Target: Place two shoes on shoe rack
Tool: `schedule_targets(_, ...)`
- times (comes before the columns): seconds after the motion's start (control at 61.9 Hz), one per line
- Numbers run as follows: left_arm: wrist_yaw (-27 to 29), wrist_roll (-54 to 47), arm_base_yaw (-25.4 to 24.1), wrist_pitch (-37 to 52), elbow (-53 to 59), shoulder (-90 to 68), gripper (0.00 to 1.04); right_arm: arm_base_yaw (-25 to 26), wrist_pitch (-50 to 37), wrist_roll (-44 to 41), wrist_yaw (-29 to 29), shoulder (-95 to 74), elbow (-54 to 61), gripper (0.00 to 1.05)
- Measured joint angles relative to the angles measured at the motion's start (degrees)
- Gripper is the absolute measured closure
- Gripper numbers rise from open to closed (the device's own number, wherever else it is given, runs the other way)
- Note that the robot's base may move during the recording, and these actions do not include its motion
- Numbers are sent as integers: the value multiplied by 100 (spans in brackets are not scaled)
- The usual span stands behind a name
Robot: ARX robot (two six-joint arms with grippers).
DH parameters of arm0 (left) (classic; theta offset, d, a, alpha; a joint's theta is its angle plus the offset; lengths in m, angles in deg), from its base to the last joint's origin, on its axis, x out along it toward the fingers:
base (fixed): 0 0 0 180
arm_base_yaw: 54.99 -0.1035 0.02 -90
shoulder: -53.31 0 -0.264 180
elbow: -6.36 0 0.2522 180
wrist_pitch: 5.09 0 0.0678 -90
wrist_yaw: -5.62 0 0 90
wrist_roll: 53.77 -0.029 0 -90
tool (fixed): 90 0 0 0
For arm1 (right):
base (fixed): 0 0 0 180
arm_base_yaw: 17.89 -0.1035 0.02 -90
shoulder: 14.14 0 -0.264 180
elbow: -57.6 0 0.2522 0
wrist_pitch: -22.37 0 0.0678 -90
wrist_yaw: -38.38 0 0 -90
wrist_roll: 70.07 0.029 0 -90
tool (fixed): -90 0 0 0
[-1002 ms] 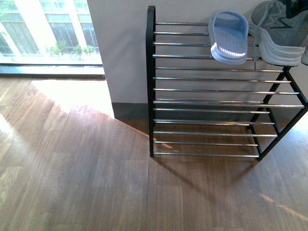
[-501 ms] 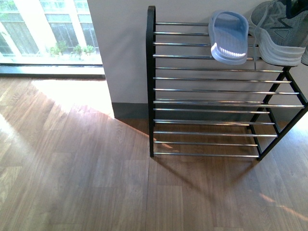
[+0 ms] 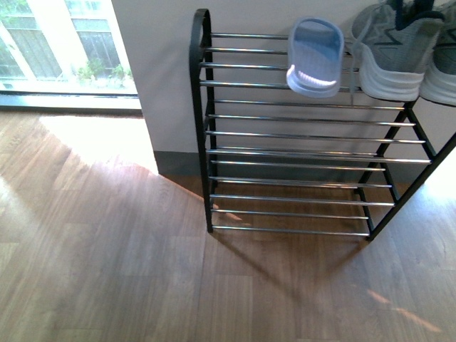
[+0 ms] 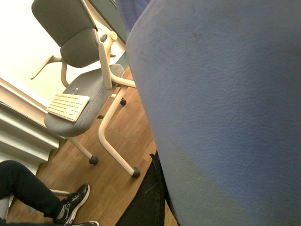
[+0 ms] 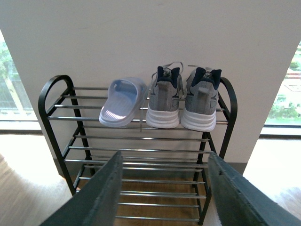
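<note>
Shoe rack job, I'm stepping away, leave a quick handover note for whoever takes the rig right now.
Right gripper: open, empty, facing the shoe rack.
Left gripper: not visible; a pale blue surface, apparently the second slide, fills its camera.
Top tier holds one blue slide and two grey sneakers, side by side.
Left: rack the second slide, probably in the free space left of the first.

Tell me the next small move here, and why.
Probably swing the left arm toward the top tier of the shoe rack: one blue slide sits there with bare rods beside it, and a pale blue surface, likely its mate, fills the left wrist view.
</note>
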Motion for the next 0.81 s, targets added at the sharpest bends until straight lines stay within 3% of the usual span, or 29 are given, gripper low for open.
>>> schedule_targets(0.032,7,2,0,0,0,11,103,0,0,0,0,-2,0,8)
schedule_targets(0.081,-15,11,0,9,0,9,103,0,0,2,31,2,0,9)
schedule_targets(0.194,-1486,509,-37,750,-254,-348,103,0,7,2,46,7,0,9)
schedule_targets(0.275,-2385,820,-238,452,-1082,-1163,103,0,7,2,35,7,0,9)
schedule_targets(0.42,-3386,750,-302,-120,-2830,-2682,103,0,9,2,28,7,0,9)
schedule_targets(0.614,-3967,-101,0,-1469,-6135,-5200,103,0,9,2,24,7,0,9)
schedule_targets(0.808,-4059,-459,59,-2529,-8247,-6590,103,0,9,2,24,7,0,9)
